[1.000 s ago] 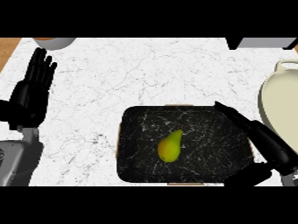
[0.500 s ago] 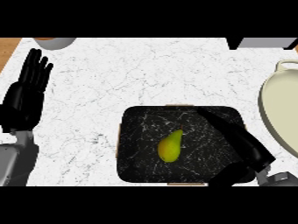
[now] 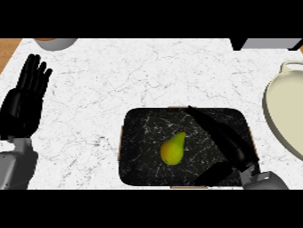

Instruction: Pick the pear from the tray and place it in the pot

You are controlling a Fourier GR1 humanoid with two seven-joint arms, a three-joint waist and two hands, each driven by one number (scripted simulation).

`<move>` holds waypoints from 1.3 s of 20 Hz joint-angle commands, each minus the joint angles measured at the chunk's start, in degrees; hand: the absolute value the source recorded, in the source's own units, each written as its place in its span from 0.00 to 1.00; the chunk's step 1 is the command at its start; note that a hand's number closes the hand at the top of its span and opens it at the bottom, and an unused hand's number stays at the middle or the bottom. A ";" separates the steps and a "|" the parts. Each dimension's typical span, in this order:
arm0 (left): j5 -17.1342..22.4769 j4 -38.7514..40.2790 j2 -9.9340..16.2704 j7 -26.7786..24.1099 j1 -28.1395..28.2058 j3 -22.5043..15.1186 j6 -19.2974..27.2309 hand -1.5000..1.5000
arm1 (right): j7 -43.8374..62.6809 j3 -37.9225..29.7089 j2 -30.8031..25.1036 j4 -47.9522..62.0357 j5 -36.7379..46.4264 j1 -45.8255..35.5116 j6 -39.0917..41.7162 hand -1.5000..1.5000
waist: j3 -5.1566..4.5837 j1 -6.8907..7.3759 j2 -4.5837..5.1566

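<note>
Reaching over the tray (image 3: 137, 171) with the right hand (image 3: 228, 141), fingers straight and released, thumb spread low toward the tray's near edge, grasping nothing. Lying just left of those fingers, apart from them: one pear (image 3: 172, 148), yellow-green, near the tray's middle, stem end pointing up and to the right. Resting at the view's left edge: the left hand (image 3: 24, 104), fingers up and straight, released, holding nothing.

Counting: one pear, one black marbled tray, one cream pot (image 3: 292, 120) at the right edge with a handle at its far end, two hands.

Comparing with half a second ago: right hand having slid further left over the tray and closer to the pear; pear, tray and pot lying as before; left hand hardly shifted.

Carrying everything: a white marbled tabletop (image 3: 147, 75), with wood showing at its far left and far right corners. Sitting at the far edge: a grey round vessel (image 3: 54, 42) at left, a dark and grey object (image 3: 267, 43) at right, both cut off by the frame.
</note>
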 commanded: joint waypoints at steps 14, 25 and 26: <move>-3.99 1.75 -3.48 2.83 -5.37 1.06 1.05 0.50 | -4.49 0.06 11.36 15.53 12.78 -2.22 -5.62 0.00 | 0.01 -0.09 0.04; -3.01 4.39 -3.55 -3.20 -1.85 2.69 -3.05 0.50 | -10.85 3.24 14.60 22.97 14.61 -10.08 -8.75 1.00 | 0.00 0.14 0.10; -4.37 1.30 -4.27 -0.32 -1.60 0.97 -1.46 0.50 | -13.52 3.46 14.61 25.29 14.37 -10.05 -12.07 1.00 | 0.02 0.31 0.09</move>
